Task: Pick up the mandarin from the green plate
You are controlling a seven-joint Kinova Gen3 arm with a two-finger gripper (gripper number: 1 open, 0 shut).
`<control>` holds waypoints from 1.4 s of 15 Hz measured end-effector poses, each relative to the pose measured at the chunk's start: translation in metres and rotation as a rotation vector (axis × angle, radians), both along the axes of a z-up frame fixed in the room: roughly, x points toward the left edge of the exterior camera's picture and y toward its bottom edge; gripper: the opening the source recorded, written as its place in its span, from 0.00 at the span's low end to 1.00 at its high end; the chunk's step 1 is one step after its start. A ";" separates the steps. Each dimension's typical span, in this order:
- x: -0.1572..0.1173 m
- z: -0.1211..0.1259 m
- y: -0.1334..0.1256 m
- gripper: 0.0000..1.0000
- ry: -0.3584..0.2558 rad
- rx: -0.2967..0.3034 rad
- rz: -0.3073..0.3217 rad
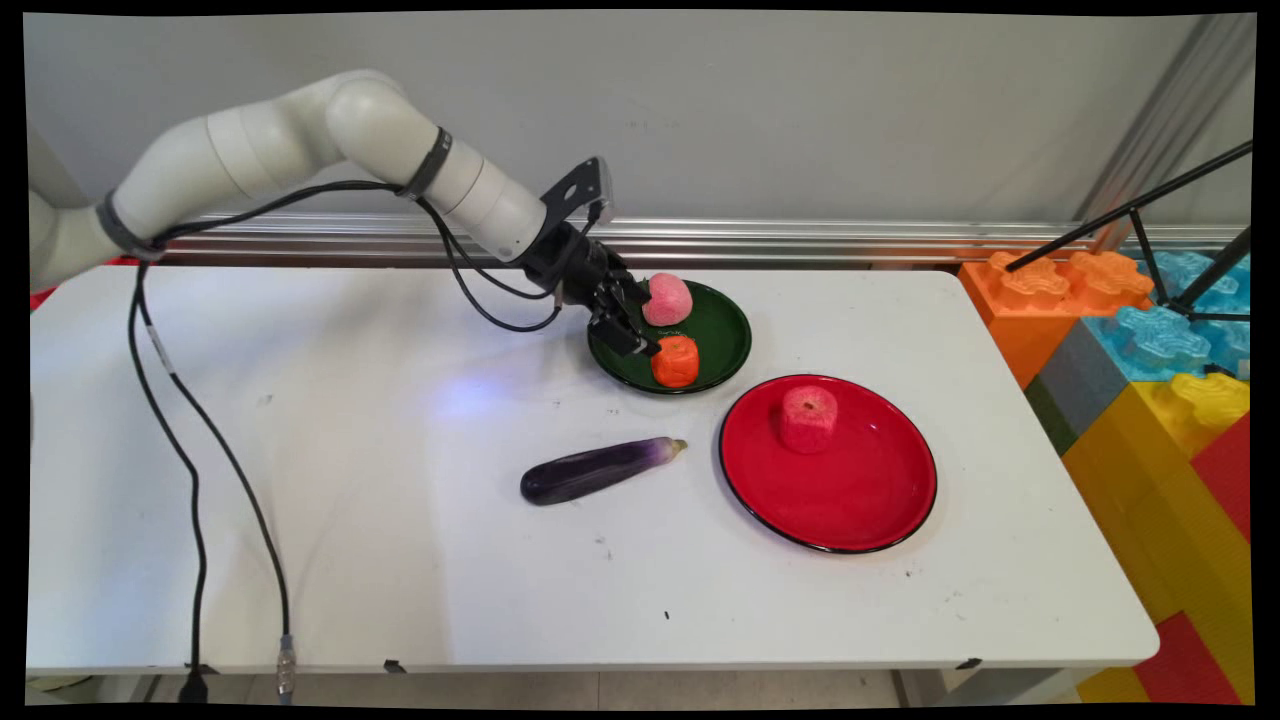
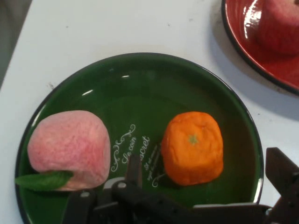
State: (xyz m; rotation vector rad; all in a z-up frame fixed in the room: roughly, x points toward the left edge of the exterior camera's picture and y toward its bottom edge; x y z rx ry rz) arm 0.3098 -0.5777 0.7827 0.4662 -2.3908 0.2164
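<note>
Hand view shows the pincer [image 2: 205,170] spread wide around the orange [image 2: 192,147] on the green plate [image 2: 140,79], gripping nothing; closing off-centre could nudge it toward the peach [image 2: 70,148] at 9 o'clock.

White table [image 1: 300,560], grey wall [image 1: 800,110] behind, metal rail [image 1: 850,235], big coloured blocks [image 1: 1160,400] at right.
</note>
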 end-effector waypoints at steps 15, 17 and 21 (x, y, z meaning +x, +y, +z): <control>0.008 -0.048 -0.020 1.00 0.040 0.080 -0.085; 0.007 -0.052 -0.023 1.00 0.046 0.084 -0.085; 0.004 -0.054 -0.029 1.00 0.064 0.086 -0.086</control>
